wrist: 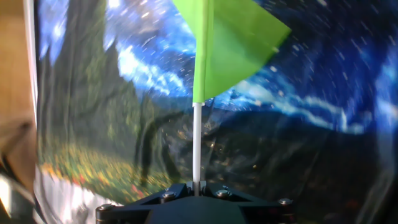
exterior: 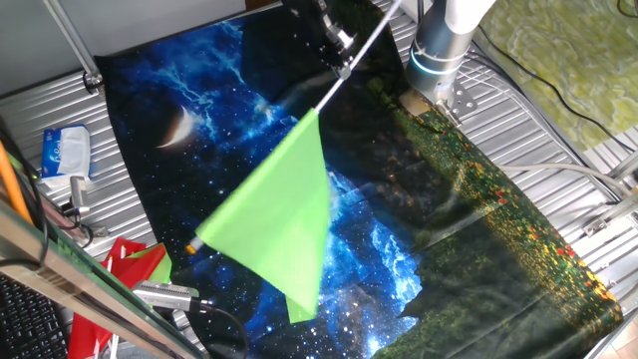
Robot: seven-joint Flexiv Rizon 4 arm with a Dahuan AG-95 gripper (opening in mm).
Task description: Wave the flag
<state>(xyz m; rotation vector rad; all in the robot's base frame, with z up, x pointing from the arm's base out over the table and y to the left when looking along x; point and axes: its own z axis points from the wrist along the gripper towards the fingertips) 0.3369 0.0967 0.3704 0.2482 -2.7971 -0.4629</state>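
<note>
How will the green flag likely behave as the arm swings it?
The flag cloth looks thin and creased, so it probably flops and trails. Its stick is slim, likely light and a little bendy. Held partway along by the gripper, it may wobble.

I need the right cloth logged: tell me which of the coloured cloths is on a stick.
The lime-green flag, on a thin white stick clamped in the gripper. The red and green cloth at the mat's corner has no stick.
</note>
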